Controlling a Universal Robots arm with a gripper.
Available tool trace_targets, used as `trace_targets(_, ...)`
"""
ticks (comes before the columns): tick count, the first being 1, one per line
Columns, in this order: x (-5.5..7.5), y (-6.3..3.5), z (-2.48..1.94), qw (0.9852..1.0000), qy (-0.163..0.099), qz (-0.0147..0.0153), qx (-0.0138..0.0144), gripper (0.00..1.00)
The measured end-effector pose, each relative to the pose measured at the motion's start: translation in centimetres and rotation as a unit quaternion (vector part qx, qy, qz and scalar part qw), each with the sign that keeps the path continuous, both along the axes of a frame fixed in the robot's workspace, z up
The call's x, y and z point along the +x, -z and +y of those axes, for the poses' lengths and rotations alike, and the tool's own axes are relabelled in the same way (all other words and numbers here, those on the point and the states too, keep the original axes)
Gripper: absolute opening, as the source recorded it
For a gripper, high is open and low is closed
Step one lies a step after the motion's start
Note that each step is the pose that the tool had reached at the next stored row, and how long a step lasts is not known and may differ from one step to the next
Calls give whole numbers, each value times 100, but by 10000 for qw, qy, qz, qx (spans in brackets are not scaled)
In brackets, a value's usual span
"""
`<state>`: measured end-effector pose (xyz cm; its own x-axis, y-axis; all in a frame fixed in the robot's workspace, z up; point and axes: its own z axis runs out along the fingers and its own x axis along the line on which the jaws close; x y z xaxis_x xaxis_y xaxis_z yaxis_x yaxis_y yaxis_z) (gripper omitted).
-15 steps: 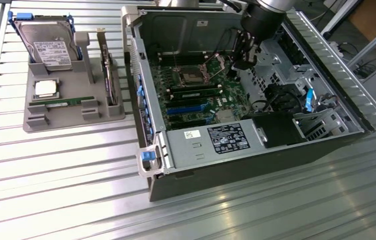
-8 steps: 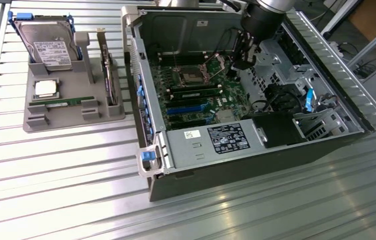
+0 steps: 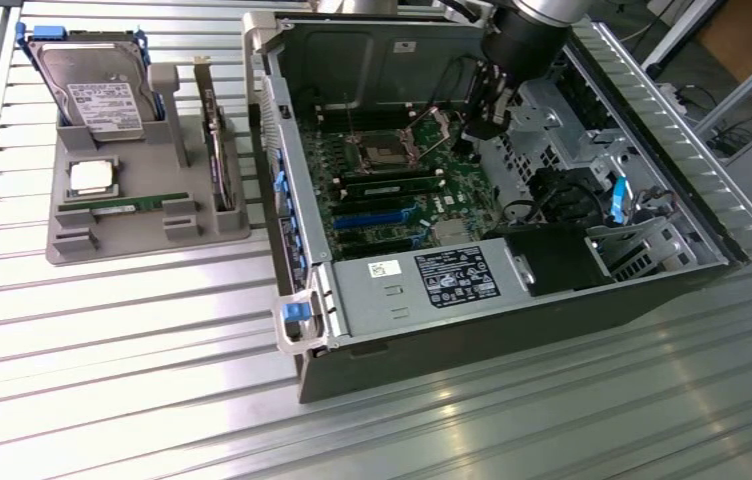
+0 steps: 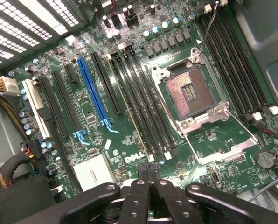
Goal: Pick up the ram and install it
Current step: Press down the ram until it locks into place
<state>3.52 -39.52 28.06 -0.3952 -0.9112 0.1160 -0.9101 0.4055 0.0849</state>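
Observation:
The ram [image 3: 125,204] is a thin green stick lying flat in a slot of the grey holder tray [image 3: 83,245], on the exterior view's left. My gripper [image 3: 483,118] hangs well away from it, inside the open computer case [image 3: 483,300] and above the motherboard [image 3: 390,190]. In the wrist view the black fingers [image 4: 138,196] press together with nothing between them, so the gripper [image 4: 150,173] is shut and empty. It hovers near the long black memory slots [image 4: 143,107], beside the open processor socket [image 4: 190,93].
The tray also carries a hard drive [image 3: 99,85], a square silver processor chip [image 3: 93,177] and an upright card [image 3: 223,150]. Cables [image 3: 536,205], a drive cage and the power supply [image 3: 450,280] crowd the case. A blue slot [image 4: 93,88] lies beside the memory slots.

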Motion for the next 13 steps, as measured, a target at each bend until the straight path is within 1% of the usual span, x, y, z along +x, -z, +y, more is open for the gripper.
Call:
trace_targets(4, 1, 3, 0, 9999, 129, 0, -4, 10)
trace_targets(8, 1, 5, 0, 9998, 195, 0, -5, 10)
trace_targets(13, 2, 9, 0, 9994, 340, 0, -10, 10)
